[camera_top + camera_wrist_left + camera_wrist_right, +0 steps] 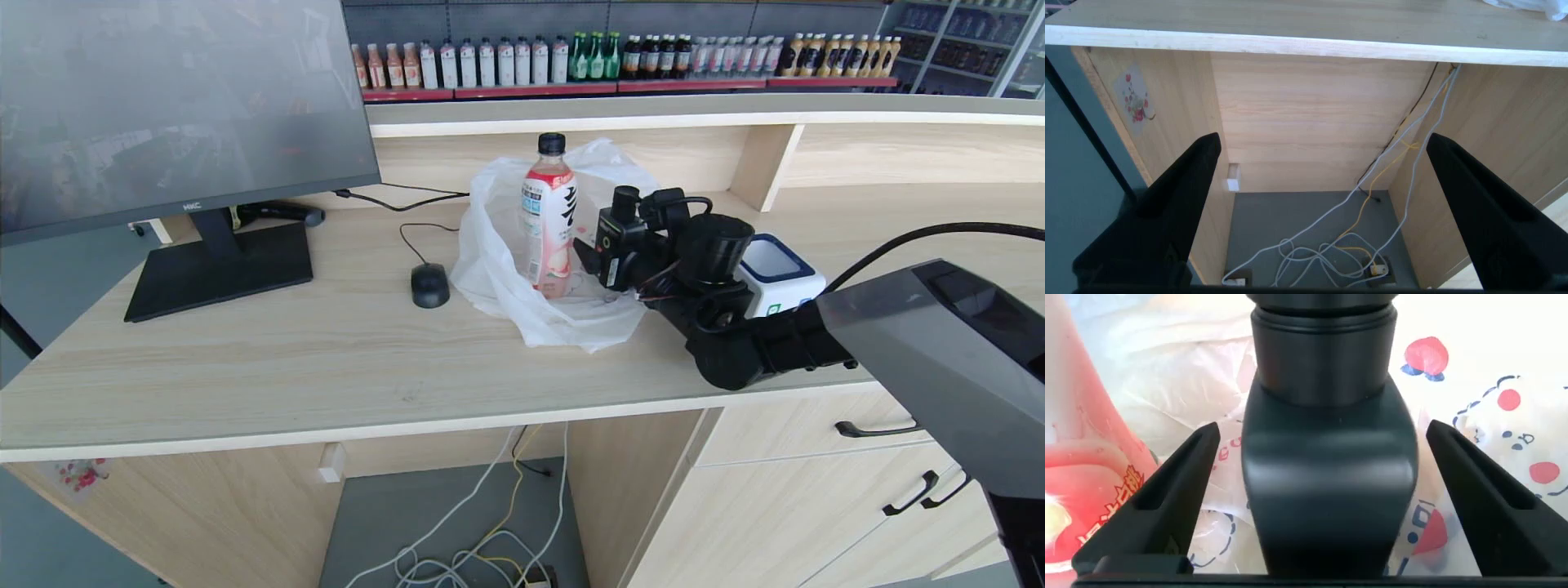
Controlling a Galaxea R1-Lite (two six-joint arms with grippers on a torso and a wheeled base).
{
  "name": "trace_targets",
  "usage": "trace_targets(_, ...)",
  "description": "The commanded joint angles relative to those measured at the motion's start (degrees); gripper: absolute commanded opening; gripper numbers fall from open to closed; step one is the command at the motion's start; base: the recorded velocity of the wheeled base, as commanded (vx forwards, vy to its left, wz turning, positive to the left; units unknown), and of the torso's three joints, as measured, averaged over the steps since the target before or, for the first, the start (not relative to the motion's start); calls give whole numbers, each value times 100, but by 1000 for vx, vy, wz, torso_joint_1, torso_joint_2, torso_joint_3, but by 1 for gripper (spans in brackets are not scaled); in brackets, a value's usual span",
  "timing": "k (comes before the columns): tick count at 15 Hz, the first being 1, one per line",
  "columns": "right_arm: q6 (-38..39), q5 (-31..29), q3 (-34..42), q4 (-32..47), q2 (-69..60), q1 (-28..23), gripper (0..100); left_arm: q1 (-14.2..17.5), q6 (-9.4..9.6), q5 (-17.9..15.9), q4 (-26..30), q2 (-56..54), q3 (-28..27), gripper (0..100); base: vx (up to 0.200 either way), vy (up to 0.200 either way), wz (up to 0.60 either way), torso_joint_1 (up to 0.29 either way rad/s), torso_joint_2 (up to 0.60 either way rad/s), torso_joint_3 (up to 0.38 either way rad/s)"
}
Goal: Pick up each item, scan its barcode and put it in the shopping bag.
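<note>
Seen from the head, the pink bottle [549,220] stood upright in the white shopping bag [498,278] on the counter [326,351], with the right gripper [594,255] just beside it. At the left wrist, the left gripper [1323,143] gaped wide in front of the counter's edge, above loose cables [1323,253]. At the right wrist, that claw gaped too. A black object [1327,457] sat between its fingers [1167,498], a sliver clear of each.

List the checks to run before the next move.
1. Bottle upright: ok.
2. Bottle fully inside the bag: cannot tell.
3. Right tool has a grip on the scanner: no.
4. Left tool open, empty, in front of the counter: ok.
5. Bottle scanned yet: cannot tell.
</note>
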Motion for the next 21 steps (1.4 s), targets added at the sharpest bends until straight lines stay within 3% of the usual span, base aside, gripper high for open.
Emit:
trace_targets(1,3,3,48,-83,-53,1,100,-9,-2,2,-2,-2,0,100,0,0,0,0,0,0)
trace_targets(6,12,-58,540,-479,-571,1,100,0,-2,2,-2,-2,0,100,0,0,0,0,0,0)
trace_targets(10,21,-199,2280,-1252,-1635,1,100,-9,-2,2,-2,-2,0,100,0,0,0,0,0,0)
trace_targets(17,3,-885,7106,-3019,-4693,-8,100,-9,-2,2,-2,-2,0,100,0,0,0,0,0,0)
trace_targets(20,-269,-893,8600,-3019,-6144,-8,100,0,-2,2,-2,-2,0,100,0,0,0,0,0,0)
trace_targets(21,-419,-911,8793,-2588,-7014,1,100,0,-2,2,-2,-2,0,100,0,0,0,0,0,0)
